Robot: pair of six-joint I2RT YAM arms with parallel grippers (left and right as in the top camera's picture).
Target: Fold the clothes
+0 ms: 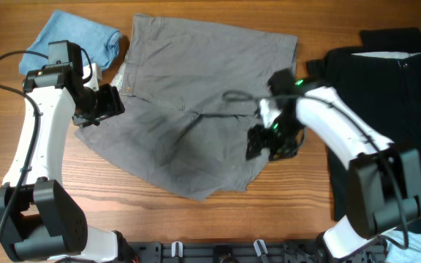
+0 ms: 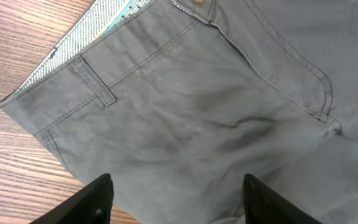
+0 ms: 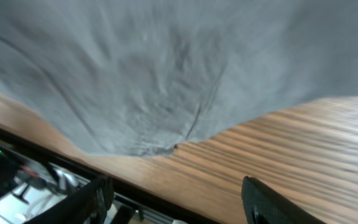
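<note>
The grey shorts (image 1: 196, 102) lie spread flat in the middle of the wooden table, waistband to the left. My left gripper (image 1: 101, 106) is open and empty over the waistband corner; its wrist view shows the grey shorts (image 2: 216, 118) with a belt loop and the button (image 2: 197, 2). My right gripper (image 1: 263, 142) is open and empty above the shorts' right leg hem. Its wrist view shows the grey fabric (image 3: 166, 68) ending above bare wood. A light-blue garment (image 1: 79, 40) lies at the back left. A black garment (image 1: 389, 109) lies at the right.
The table's front edge with a black rail (image 1: 218, 252) runs along the bottom; it also shows in the right wrist view (image 3: 36, 162). Bare wood (image 1: 145, 212) lies in front of the shorts. A cable (image 1: 232, 97) crosses above the shorts near the right arm.
</note>
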